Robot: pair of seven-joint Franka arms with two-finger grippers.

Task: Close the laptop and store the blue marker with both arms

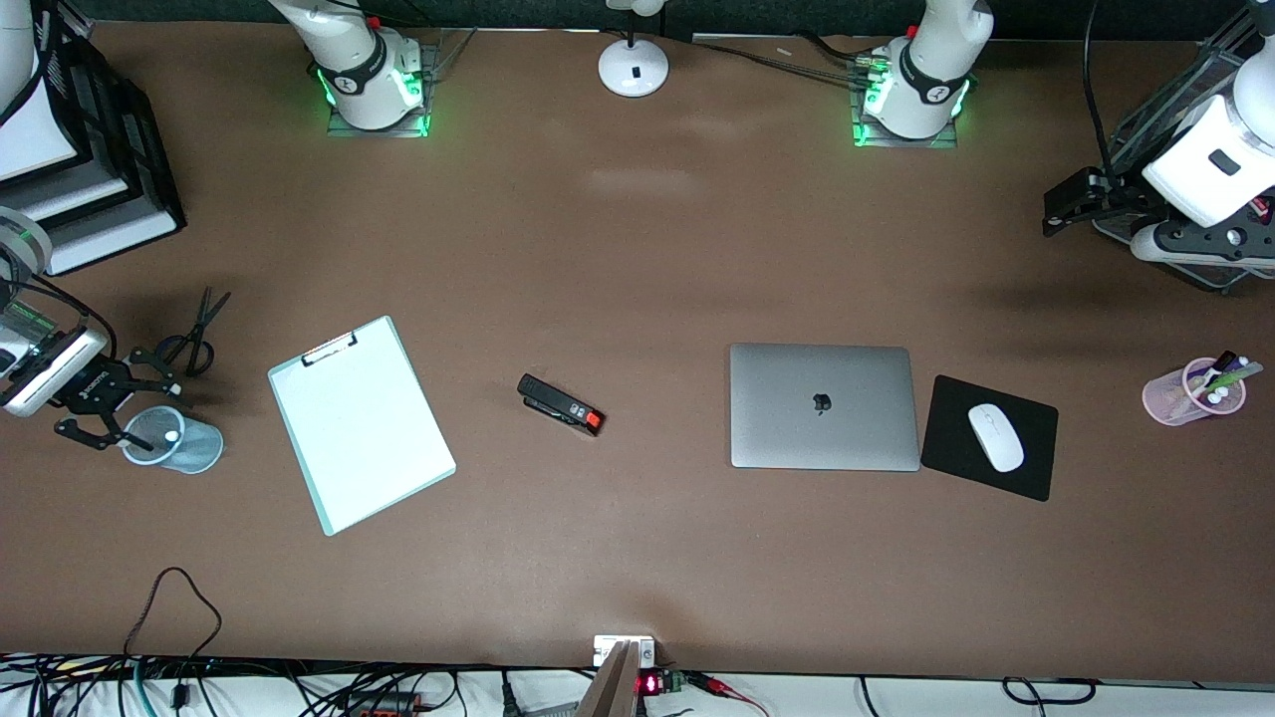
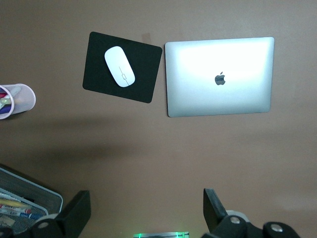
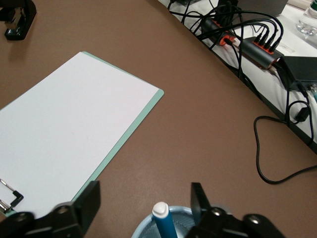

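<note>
Now the right gripper [image 1: 100,413] hangs with its black fingers spread apart over a pale-blue mesh cup [image 1: 179,441] near the table's edge at the right arm's end. The slim bright-blue marker with its whitish end [image 3: 164,224] stands in that cup, free of the fingers. Beside the cup, toward the middle of the table, lies a mint-green clipboard with white paper [image 1: 361,423]. The left gripper [image 1: 1076,204] waits with fingers wide above bare table at the left arm's end. The slim silver-grey metal laptop [image 1: 823,406] lies shut beside a flat black mouse pad [image 1: 1036,453]. Both steps look done; what remains, by my judgement, is lifting the right gripper straight up clear of the cup.
</note>
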